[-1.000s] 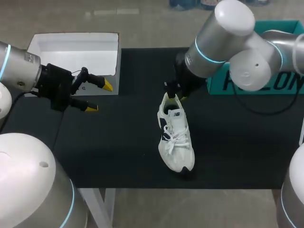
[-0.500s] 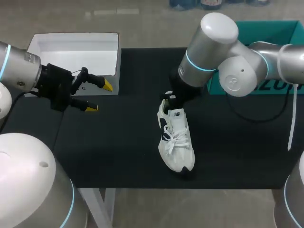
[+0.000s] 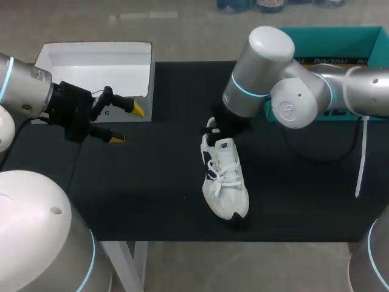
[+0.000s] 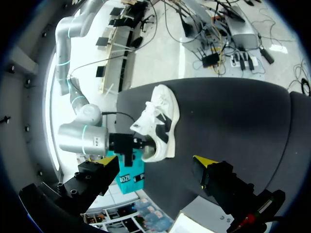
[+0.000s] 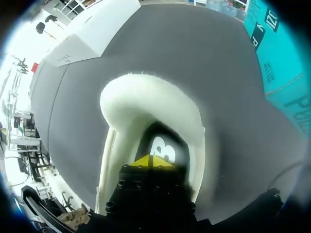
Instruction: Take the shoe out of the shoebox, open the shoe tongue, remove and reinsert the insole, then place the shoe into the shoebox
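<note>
Done: white laced sneaker (image 3: 223,176) was seen outside white cardboard shoebox (image 3: 94,73) | Pending: insole, reboxing | Right hand (image 5: 150,162) was sunk in the heel opening, possibly at the insole; grip could not be told | Left hand (image 3: 129,124) was held released

The left arm (image 3: 21,85) and right arm (image 3: 267,67) are thick silver-grey tubes with rounded white joint caps and thin glowing cyan rings. The left gripper (image 3: 127,124) is black and yellow-tipped, with a black cable (image 3: 23,126) behind it.

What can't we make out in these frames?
- Right hand: shut, but grip on the insole unclear; its arm covers it in the head view, its own body in the right wrist view.
- Insole: mostly covered by that hand in the right wrist view; hidden inside the shoe elsewhere.
- Shoebox: only a corner shows in the left wrist view, cut by the edge.
</note>
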Controlling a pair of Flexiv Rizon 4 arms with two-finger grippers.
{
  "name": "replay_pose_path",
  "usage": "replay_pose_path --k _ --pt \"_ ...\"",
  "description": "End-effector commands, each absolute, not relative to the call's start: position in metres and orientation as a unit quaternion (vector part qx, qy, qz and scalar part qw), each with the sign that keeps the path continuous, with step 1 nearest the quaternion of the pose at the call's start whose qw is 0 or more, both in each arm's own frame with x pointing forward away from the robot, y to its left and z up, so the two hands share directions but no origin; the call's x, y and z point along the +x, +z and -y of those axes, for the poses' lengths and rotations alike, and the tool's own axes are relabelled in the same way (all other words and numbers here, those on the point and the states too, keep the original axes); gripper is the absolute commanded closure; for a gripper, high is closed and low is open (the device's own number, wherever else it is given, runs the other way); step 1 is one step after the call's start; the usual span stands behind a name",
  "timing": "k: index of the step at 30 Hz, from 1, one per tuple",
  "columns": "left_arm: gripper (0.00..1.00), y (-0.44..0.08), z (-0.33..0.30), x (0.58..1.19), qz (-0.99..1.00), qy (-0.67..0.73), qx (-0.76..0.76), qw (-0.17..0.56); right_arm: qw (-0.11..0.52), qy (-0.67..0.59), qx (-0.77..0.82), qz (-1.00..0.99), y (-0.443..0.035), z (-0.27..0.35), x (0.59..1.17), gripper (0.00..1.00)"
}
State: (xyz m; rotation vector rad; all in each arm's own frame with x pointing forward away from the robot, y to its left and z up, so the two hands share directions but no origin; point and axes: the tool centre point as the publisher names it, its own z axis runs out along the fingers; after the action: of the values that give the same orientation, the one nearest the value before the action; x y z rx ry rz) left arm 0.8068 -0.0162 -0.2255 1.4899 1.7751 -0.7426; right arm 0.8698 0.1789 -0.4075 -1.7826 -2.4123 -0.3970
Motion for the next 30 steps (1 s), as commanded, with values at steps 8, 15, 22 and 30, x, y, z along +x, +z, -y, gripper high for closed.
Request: replay_pose_path --k 8,15,22,30 --pt "0.00 -0.225 0.016 0.806 -0.685 -0.285 0.575 0.346 0.035 -0.137 -0.579 0.803 -0.377 -0.184 0.855 1.00" --pt "0.00 -0.225 0.016 0.806 -0.685 -0.285 0.575 0.346 0.034 -0.124 -0.581 0.804 -0.386 -0.182 0.854 1.00" --pt "0.00 -0.225 0.016 0.806 -0.685 -0.285 0.575 0.346 0.039 -0.112 -0.588 0.800 -0.402 -0.180 0.858 1.00" --pt "0.00 -0.225 0.016 0.806 -0.685 -0.285 0.575 0.346 0.028 -0.105 -0.597 0.795 -0.381 -0.173 0.856 1.00"
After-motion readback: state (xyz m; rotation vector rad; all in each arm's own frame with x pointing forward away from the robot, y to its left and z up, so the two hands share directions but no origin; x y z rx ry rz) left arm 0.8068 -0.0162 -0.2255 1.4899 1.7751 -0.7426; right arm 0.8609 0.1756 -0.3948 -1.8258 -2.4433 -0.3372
